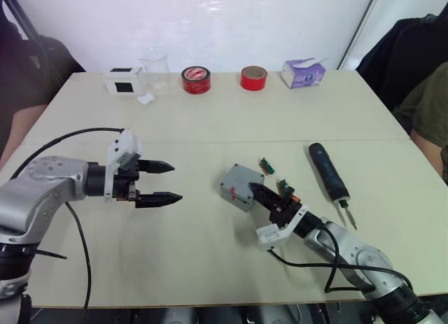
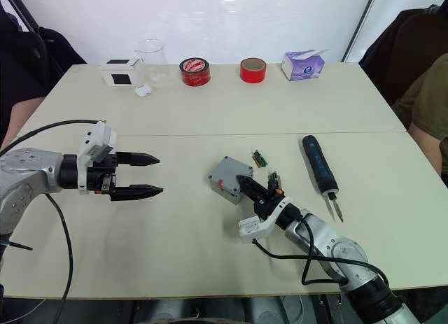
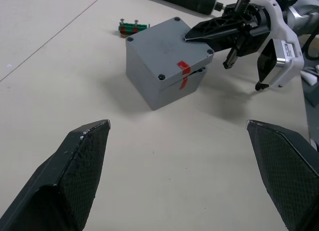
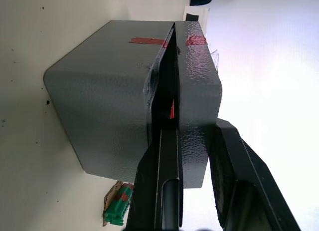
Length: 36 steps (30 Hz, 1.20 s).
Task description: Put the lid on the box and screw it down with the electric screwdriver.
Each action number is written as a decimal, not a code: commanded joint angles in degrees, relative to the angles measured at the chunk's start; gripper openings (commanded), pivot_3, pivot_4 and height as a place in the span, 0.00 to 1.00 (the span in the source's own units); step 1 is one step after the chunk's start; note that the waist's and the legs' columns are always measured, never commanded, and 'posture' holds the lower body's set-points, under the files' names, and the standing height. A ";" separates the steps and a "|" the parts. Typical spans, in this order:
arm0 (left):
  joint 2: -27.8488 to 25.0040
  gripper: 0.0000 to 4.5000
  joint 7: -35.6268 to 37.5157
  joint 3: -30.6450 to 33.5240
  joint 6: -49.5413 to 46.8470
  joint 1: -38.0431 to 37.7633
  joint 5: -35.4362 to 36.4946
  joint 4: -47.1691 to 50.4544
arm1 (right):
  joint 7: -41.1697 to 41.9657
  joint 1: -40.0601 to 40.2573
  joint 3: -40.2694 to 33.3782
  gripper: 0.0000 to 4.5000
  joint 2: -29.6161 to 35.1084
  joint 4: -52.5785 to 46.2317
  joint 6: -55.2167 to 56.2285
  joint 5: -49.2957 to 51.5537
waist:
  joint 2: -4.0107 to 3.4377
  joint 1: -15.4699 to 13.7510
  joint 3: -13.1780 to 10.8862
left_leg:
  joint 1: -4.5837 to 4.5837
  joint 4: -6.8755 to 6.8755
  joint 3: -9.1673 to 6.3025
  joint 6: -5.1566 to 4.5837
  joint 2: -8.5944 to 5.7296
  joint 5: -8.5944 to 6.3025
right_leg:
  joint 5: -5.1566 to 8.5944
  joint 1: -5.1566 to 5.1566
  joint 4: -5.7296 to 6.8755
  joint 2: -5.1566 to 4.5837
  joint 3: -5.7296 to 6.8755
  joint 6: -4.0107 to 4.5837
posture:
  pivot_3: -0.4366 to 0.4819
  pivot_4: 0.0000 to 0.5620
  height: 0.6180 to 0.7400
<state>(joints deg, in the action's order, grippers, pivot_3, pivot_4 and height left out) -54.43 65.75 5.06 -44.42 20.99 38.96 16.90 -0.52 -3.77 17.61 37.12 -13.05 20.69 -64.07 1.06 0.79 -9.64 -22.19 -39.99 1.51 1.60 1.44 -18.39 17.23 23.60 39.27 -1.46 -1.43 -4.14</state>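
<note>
Centre of the head view, slightly right: the box (image 1: 240, 186) sits on the table (image 1: 210, 121) with the lid (image 3: 168, 47) laid on top, one edge lifted; the right gripper (image 1: 264, 196) pinches that lid edge, one finger in the gap and one above, apparently to seat it square. At left of the frame the left gripper (image 1: 157, 182) hovers with its fingers spread, holding nothing, probably waiting to steady the box. The electric screwdriver (image 1: 330, 175) lies untouched at right, within the right arm's reach.
</note>
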 commanded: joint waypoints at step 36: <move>27.53 0.02 -2.05 -20.74 17.59 16.20 -19.51 -21.91 | -5.00 0.38 3.67 0.05 2.72 6.78 2.94 -0.56 | 0.08 0.00 0.05 | 0.80 0.02 0.01 -0.14 -0.07 -0.08 | 0.01 -0.84 -0.13 0.01 -0.04 0.00 | 0.48 0.27 1.00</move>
<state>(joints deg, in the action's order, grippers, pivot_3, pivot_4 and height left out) -27.00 63.80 -16.27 -28.28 35.93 20.26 -5.16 -6.91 -4.69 19.64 38.57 -8.25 22.50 -64.00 1.14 0.79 -9.58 -21.39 -39.98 1.53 1.46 1.37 -18.47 17.23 22.77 39.14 -1.45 -1.47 -4.14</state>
